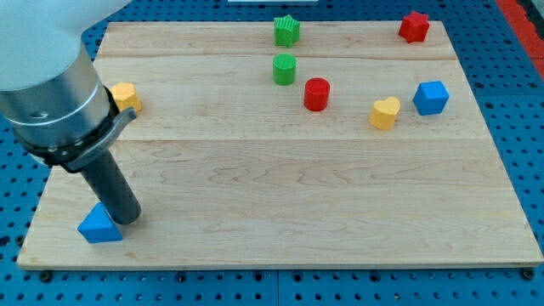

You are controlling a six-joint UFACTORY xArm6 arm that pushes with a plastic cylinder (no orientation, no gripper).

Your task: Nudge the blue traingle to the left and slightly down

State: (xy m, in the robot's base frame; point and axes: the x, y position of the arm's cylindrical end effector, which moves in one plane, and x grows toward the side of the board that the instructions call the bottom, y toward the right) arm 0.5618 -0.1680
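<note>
Sitting near the board's (280, 246) bottom-left corner, the blue triangle (99, 227) looks light, rigid and quick to slide or spin; push its right face squarely. My tip (126, 218) touches that side. No claw here, only a rod.

setting: a robot lab bench.
base: a blue pegboard (510, 51) with a regular grid of holes, showing on all sides of my tip (127, 218).
work surface: a pale wooden board (289, 195) under the tip.
machine: a grey arm (47, 81) above the tip.
props: small coloured blocks, mostly up and right of it.
</note>
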